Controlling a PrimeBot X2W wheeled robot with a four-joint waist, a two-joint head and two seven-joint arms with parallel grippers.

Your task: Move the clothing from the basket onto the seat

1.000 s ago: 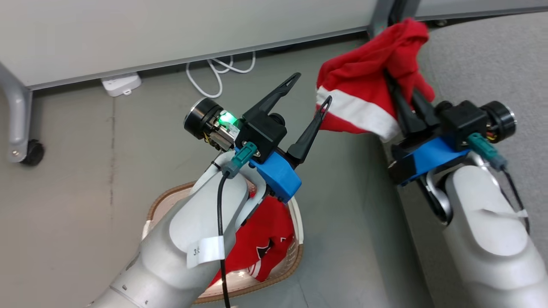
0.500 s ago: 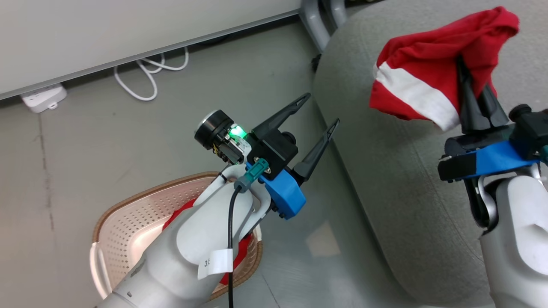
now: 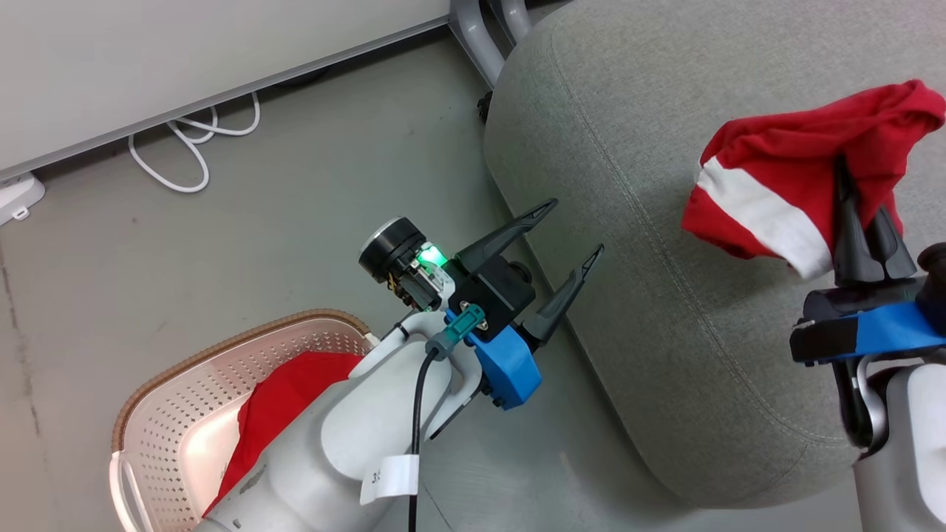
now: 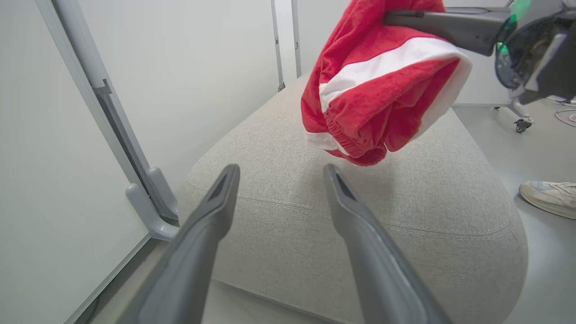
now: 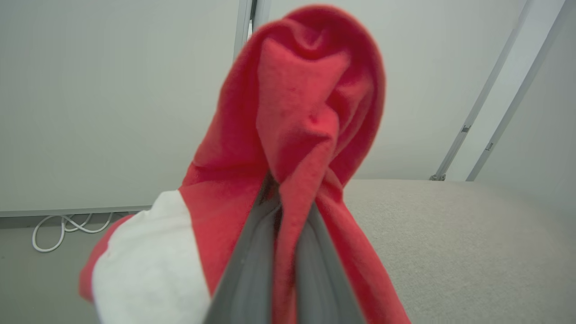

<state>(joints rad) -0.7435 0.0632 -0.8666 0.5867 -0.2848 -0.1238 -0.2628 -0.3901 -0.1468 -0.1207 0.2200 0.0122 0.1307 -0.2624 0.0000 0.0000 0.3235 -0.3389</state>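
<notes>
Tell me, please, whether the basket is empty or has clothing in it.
Not empty: a red garment lies inside the basket, partly hidden behind the robot's left arm.

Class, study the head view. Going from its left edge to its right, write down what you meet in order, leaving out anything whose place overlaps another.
In order: white power strip → laundry basket → left tool, open → red garment with a white stripe, held up over the grey seat.
</notes>
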